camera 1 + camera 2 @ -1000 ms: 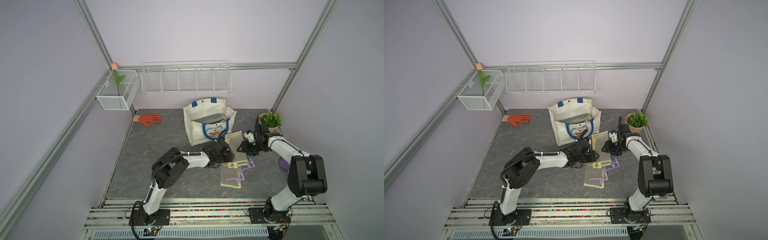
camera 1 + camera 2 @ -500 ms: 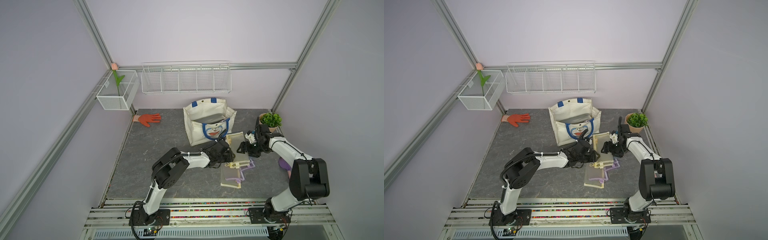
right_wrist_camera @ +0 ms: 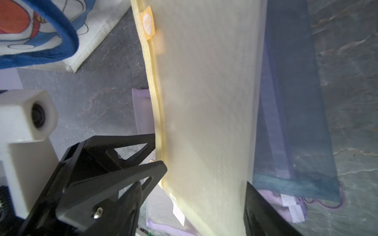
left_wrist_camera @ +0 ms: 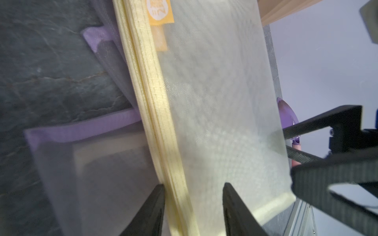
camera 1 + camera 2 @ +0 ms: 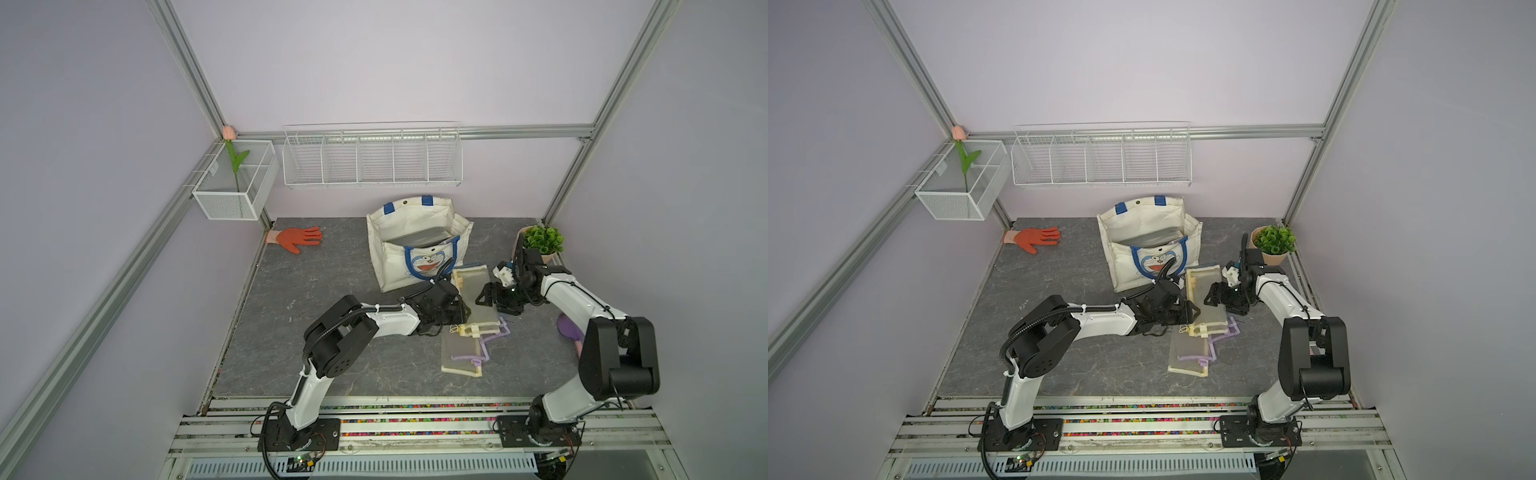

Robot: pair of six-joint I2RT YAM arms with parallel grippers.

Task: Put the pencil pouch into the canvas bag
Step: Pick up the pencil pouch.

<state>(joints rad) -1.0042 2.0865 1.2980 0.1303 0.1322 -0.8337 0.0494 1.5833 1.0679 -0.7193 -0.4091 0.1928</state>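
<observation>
The cream pencil pouch (image 3: 204, 112) stands between the right pincer's (image 3: 193, 188) spread jaws (canvas bag (image 3: 96, 32) nearby).

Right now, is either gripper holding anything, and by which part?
Left gripper stands half open around the pale-yellow mesh pouch's yellow-banded long edge; right gripper stands open at the opposite edge, holding nothing.

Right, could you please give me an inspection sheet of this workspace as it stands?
Surface: dark grey marbled tabletop.
Job's things: yellow pencil pouch tilted up beside the open canvas bag, not inside.
Clutter: purple-trimmed pouches, orange glove, potted plant.
Tools: left tool half open at the pouch's edge; right tool open at its other edge.
Cables: black cable along left arm, arching by the bag.
Surroundings: wire shelf, mesh basket holding a tulip.
</observation>
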